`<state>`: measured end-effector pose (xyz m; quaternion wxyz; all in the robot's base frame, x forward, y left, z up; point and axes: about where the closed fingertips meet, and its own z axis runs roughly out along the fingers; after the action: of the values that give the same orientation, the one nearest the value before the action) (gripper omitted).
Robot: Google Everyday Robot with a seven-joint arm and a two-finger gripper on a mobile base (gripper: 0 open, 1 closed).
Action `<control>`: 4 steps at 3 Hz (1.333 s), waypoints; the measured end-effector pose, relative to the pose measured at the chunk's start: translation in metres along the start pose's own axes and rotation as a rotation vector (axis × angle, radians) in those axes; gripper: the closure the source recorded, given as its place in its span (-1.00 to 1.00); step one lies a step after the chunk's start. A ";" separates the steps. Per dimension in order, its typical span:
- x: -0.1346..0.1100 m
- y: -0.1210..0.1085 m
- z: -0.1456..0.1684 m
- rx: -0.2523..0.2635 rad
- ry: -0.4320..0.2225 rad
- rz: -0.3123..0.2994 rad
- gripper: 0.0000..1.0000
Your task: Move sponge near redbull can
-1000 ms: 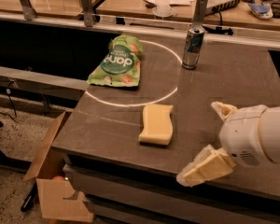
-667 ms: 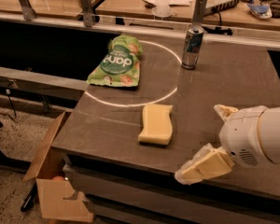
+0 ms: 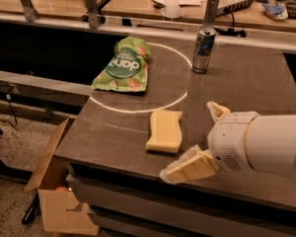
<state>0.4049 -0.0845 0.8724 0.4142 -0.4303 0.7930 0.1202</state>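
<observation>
The pale yellow sponge (image 3: 164, 131) lies flat on the dark table (image 3: 246, 88), near its front edge. The silver and blue redbull can (image 3: 203, 50) stands upright at the back of the table, well beyond the sponge. My gripper (image 3: 190, 143) is low at the front right, just right of the sponge and not touching it. It is open and empty: one pale finger (image 3: 187, 167) reaches toward the sponge's front corner, and the other (image 3: 217, 111) points up behind it.
A green snack bag (image 3: 124, 65) lies at the back left of the table, on a white circle line. An open cardboard box (image 3: 54, 191) sits on the floor at the front left. Metal rails and a cluttered bench run behind.
My gripper has moved a little left, closer to the sponge. The sponge, the can and the bag have not moved.
</observation>
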 end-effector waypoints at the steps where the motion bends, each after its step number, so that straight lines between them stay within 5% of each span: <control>1: -0.015 -0.009 0.032 0.026 -0.066 0.012 -1.00; 3: -0.010 -0.016 0.078 0.036 -0.090 0.099 -0.94; 4: -0.009 -0.010 0.087 0.020 -0.085 0.100 -0.48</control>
<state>0.4638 -0.0376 0.8266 0.4453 -0.3804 0.7963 0.1511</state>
